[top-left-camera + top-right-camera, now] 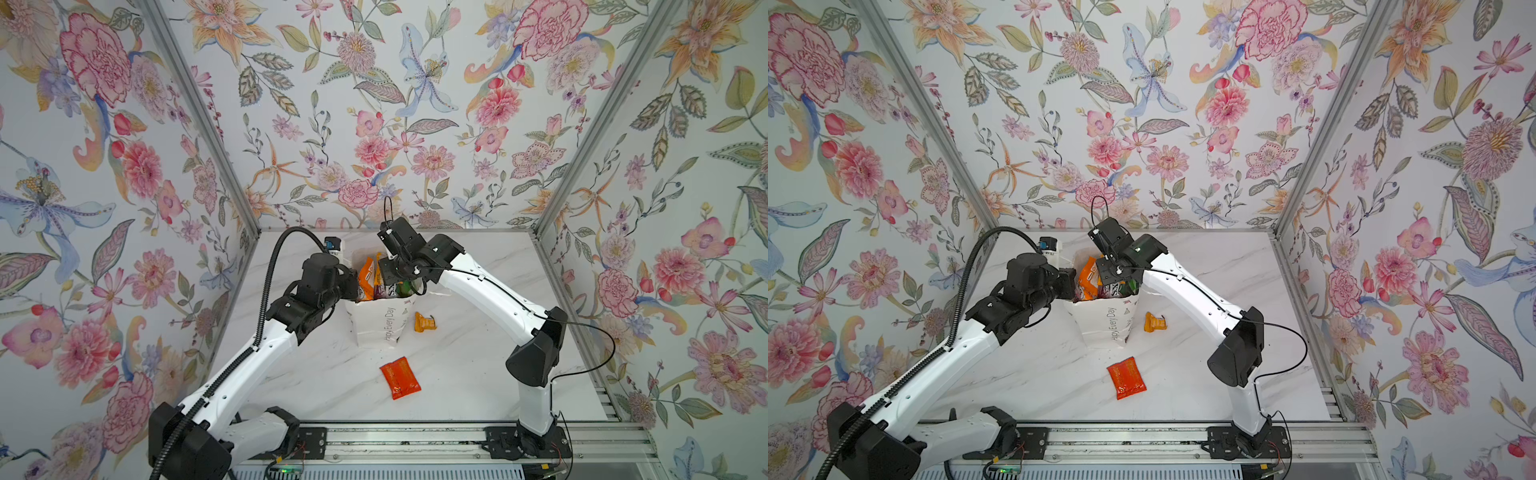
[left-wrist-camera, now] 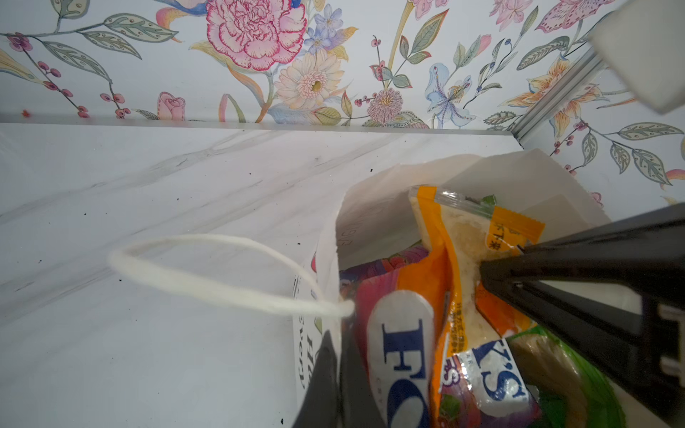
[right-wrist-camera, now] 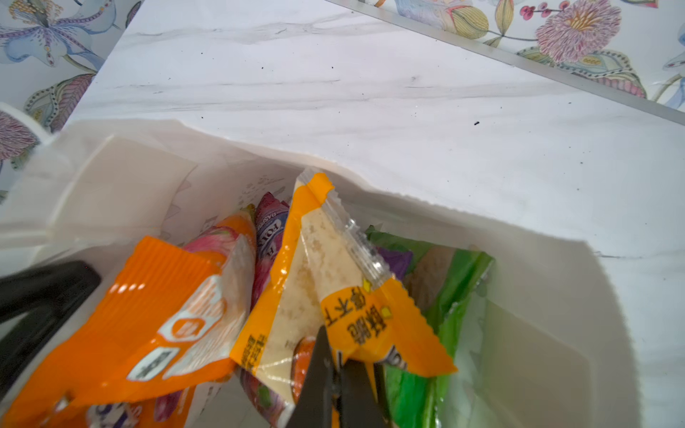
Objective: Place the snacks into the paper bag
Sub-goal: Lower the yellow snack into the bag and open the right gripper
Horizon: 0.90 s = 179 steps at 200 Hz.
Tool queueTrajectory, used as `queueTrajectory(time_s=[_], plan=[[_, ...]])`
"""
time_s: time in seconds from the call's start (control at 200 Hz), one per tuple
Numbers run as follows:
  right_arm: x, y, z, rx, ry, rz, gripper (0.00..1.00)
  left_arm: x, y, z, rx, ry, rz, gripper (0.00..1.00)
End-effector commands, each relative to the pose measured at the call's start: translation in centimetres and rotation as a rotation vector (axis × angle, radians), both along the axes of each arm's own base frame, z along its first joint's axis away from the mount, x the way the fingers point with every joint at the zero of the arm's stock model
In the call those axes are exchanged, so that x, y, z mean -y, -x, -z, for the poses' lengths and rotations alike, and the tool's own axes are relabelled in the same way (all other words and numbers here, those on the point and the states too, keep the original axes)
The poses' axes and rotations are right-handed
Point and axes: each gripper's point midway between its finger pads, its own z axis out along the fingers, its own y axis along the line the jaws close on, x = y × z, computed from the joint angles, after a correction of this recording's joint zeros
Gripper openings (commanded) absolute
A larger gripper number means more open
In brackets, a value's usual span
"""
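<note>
Nearest the camera, the rail (image 1: 415,436) carrying both arm bases was seen along the near edge of the bench (image 1: 478,382). Farther in, an orange-red sachet (image 1: 400,377) was laid flat, and a smaller orange sachet (image 1: 424,322) was found just right of the paper bag (image 1: 380,328). The bag was stood upright mid-bench, toward the far side. The left tool (image 2: 339,348) was closed on the bag's left rim. The right tool (image 3: 335,359) was clamped on an orange-yellow sachet (image 3: 333,281), which was held tilted in the bag's mouth between an orange FOX'S bag (image 3: 148,326) and a green packet (image 3: 444,296).
</note>
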Motion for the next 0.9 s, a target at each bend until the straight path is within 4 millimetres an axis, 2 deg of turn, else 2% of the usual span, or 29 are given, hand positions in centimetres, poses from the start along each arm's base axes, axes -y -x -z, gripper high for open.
queueTrajectory(time_s=[0.0,0.125,0.28,0.47,0.621,0.756,0.891], plan=[[0.7,-0.5,0.6,0.001,0.047,0.021,0.08,-0.1,-0.3,-3.7,0.110,0.045,-0.008,0.00],[0.2,-0.1,0.1,0.006,0.035,0.003,0.26,-0.1,-0.3,-3.9,0.113,0.048,-0.009,0.00],[0.1,0.3,-1.2,0.030,0.021,-0.010,0.37,-0.1,-0.3,-3.8,0.111,0.048,-0.010,0.00],[0.4,1.1,-2.9,0.063,0.005,-0.017,0.45,-0.2,-0.3,-3.8,0.110,0.048,-0.015,0.00],[0.7,2.3,-5.2,0.103,-0.023,-0.027,0.49,-0.3,-0.3,-3.8,0.112,0.042,-0.020,0.00],[2.0,3.4,-7.2,0.143,-0.039,-0.018,0.53,-0.5,-0.3,-3.9,0.114,0.037,-0.027,0.00],[4.3,4.6,-9.0,0.184,-0.044,0.002,0.55,-0.6,-0.3,-3.9,0.115,0.034,-0.031,0.00]])
